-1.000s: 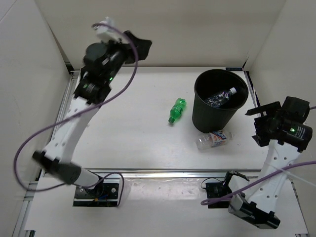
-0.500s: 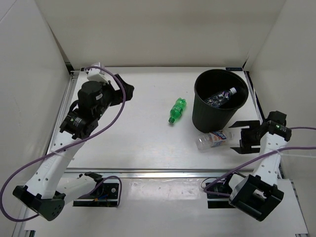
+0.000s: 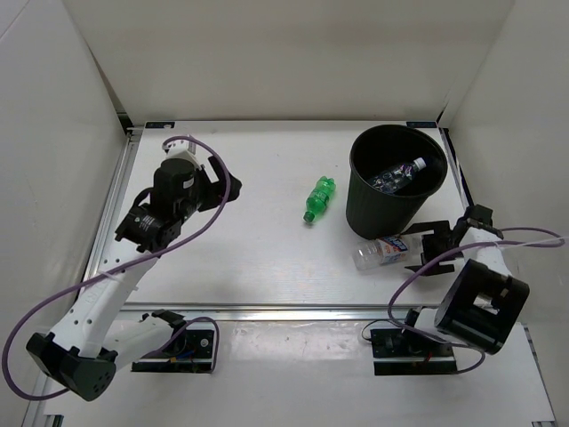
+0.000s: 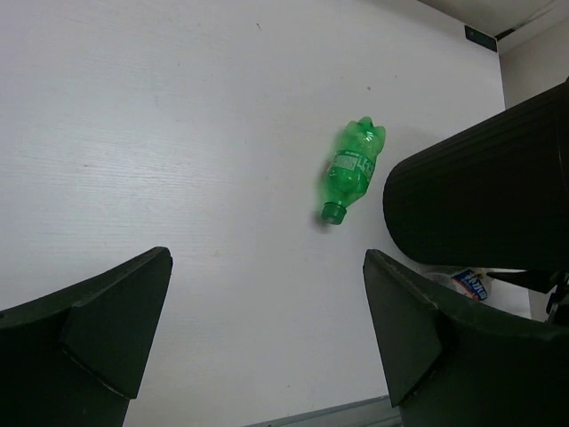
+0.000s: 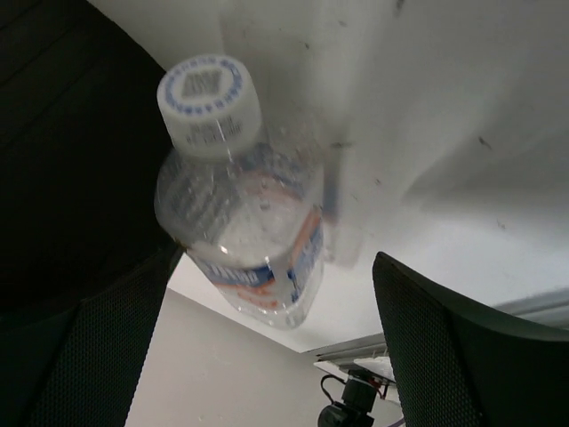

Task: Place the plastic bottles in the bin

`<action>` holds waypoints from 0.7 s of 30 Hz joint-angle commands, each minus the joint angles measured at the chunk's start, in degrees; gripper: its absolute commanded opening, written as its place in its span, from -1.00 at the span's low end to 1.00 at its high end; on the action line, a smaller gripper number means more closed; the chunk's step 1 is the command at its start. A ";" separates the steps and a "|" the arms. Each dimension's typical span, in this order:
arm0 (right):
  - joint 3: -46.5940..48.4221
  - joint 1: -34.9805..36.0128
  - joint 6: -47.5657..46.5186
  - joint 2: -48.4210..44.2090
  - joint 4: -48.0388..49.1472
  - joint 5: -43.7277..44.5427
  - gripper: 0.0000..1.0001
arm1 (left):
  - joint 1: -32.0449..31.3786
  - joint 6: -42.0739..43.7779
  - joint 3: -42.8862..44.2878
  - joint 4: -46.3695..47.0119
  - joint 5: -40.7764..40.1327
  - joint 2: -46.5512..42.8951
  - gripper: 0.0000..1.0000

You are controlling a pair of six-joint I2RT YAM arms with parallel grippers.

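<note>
— Where is our right tool [image 3: 427, 248]?
— Down at table level now; a second ago we had it high by the right wall. Its jaws are spread wide and hold nothing. They face the labelled bottle [image 3: 384, 251], which lies on its side at the tool's 9 o'clock. From the wrist, the white cap points at us, between the two fingers but not gripped.
— And that bottle itself?
— Unmoved on the table [image 3: 240, 249], just beside the bin [image 3: 391, 212], at the bin's 6 o'clock.
— Our left tool [image 3: 220, 181]?
— Also lowered, from up near the back wall. It is released and empty, aimed towards the green bottle [image 3: 318, 198]. That one lies well apart at the tool's 3 o'clock, and at the bin's 9 o'clock.
— So what does that mean for us?
— We judge the right side is lined up for a grasp; we need only ease in and close. Inside the bin we see a third bottle [image 3: 398, 173], with clear plastic beside it that may be another. Two are left outside.
</note>
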 commanded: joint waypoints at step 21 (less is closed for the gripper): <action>2.28 6.48 -1.40 8.04 -1.44 3.46 0.22 | 0.31 0.86 1.09 -4.55 3.90 3.97 1.00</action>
